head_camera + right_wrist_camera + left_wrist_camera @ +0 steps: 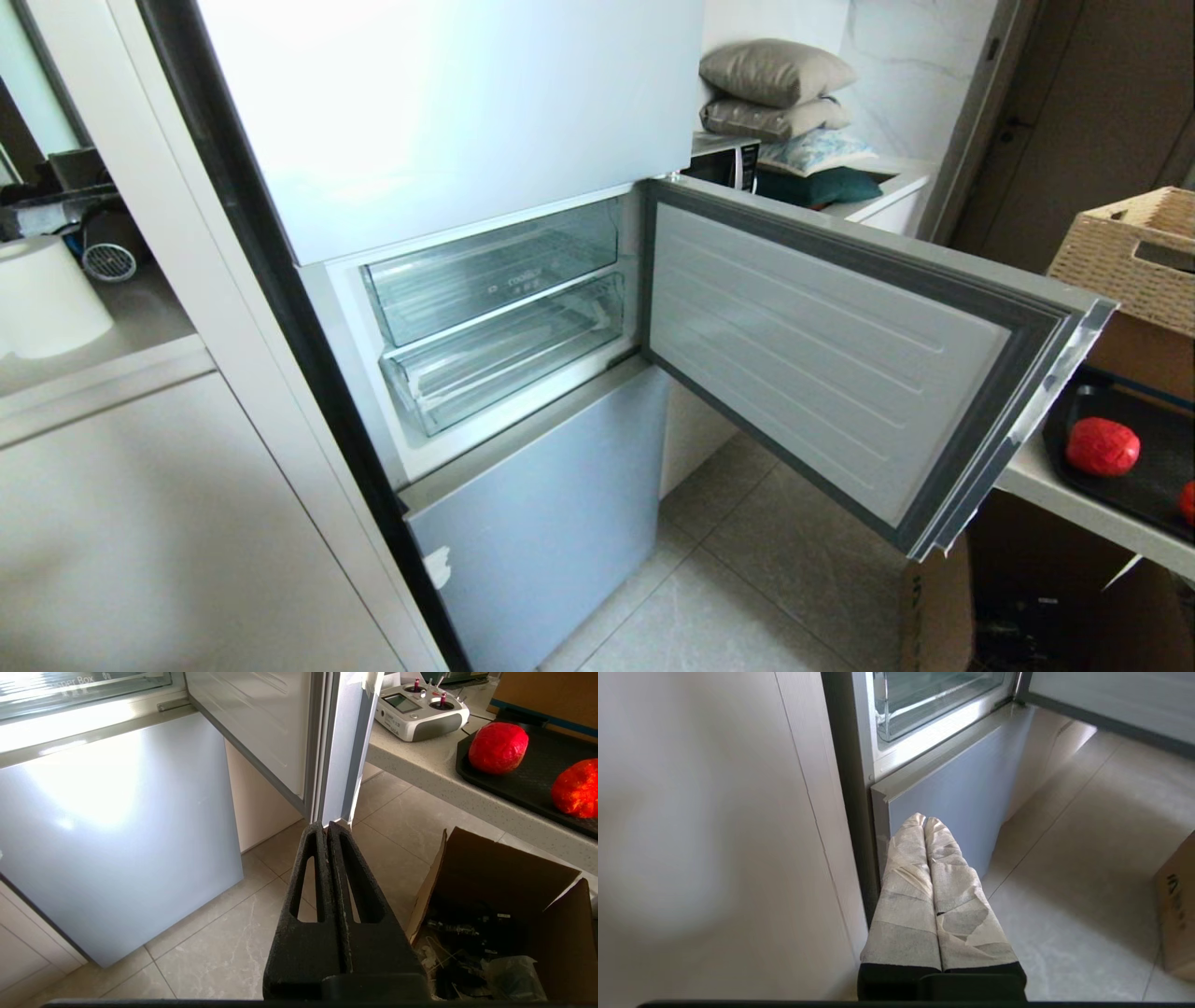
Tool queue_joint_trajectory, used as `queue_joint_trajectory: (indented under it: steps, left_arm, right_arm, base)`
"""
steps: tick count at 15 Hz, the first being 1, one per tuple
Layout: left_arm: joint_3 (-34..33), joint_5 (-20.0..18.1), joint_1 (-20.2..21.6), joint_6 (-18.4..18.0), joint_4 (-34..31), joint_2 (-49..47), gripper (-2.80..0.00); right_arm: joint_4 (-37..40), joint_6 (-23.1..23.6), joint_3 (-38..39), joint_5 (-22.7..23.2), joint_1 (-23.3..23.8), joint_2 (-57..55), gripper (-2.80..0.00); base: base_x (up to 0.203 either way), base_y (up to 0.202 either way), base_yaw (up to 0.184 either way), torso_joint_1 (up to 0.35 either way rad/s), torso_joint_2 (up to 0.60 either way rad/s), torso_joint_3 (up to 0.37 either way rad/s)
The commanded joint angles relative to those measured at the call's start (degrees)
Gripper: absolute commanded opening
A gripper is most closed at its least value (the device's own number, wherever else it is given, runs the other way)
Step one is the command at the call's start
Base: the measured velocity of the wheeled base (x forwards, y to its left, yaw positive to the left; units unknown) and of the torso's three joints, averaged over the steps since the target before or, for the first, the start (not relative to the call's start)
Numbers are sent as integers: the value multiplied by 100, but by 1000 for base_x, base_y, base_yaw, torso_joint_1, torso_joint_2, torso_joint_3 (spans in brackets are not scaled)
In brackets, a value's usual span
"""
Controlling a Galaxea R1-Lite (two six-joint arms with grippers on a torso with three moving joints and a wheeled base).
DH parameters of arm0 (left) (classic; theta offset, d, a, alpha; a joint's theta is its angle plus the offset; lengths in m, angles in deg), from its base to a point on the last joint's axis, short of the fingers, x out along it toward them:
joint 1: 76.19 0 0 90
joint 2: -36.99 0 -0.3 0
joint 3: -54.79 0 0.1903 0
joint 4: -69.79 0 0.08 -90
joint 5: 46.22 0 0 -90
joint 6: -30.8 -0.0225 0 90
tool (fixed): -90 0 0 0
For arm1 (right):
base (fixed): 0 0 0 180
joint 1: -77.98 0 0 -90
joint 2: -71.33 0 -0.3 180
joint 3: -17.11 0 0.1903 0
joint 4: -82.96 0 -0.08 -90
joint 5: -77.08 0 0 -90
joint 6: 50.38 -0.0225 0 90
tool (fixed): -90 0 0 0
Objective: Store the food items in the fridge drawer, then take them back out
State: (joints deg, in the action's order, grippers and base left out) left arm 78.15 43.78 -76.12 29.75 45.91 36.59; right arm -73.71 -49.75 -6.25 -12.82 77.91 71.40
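Two red lumpy food items [1103, 446] [1187, 502] lie on a black tray [1153, 471] on the counter at the right; the right wrist view shows both [498, 747] [577, 788]. The fridge's middle door [840, 355] stands open on two clear drawers. The lower one is the fridge drawer [504, 359] [924, 700], pushed in and empty. My left gripper [924, 820], its fingers wrapped in pale tape, is shut on nothing low beside the fridge's bottom door. Over the floor by the open door's corner, my right gripper [325, 825] is shut and empty. Neither arm shows in the head view.
An open cardboard box [495, 896] of clutter sits on the floor under the counter [420, 760]. A grey remote controller [420, 711] and a wicker basket [1134, 247] are on the counter. A pale cabinet [140, 523] flanks the fridge's left side.
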Motion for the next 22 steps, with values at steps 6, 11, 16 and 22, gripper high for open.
queue_joint_trajectory:
  steps: [6, 11, 16, 22]
  left_arm:
    - [0, 0, 1, 17, 22, 31, -280]
    - [0, 0, 1, 17, 16, 31, -280]
    - [0, 0, 1, 17, 16, 31, -280]
    - [0, 0, 1, 17, 18, 31, -280]
  right_arm:
    - [313, -1221, -1374, -3, -1, -1128, -280]
    - [-703, -2077, -1845, 0, -2, -3759, -280]
    - [-3154, -2391, -2009, -15, 12, -6705, -280]
    - [-5967, -2460, -2232, 347, 53, -8921, -280]
  base:
    - [0, 0, 0, 0, 0, 0]
    - [0, 0, 0, 0, 0, 0]
    - [0, 0, 0, 0, 0, 0]
    - [0, 0, 0, 0, 0, 0]
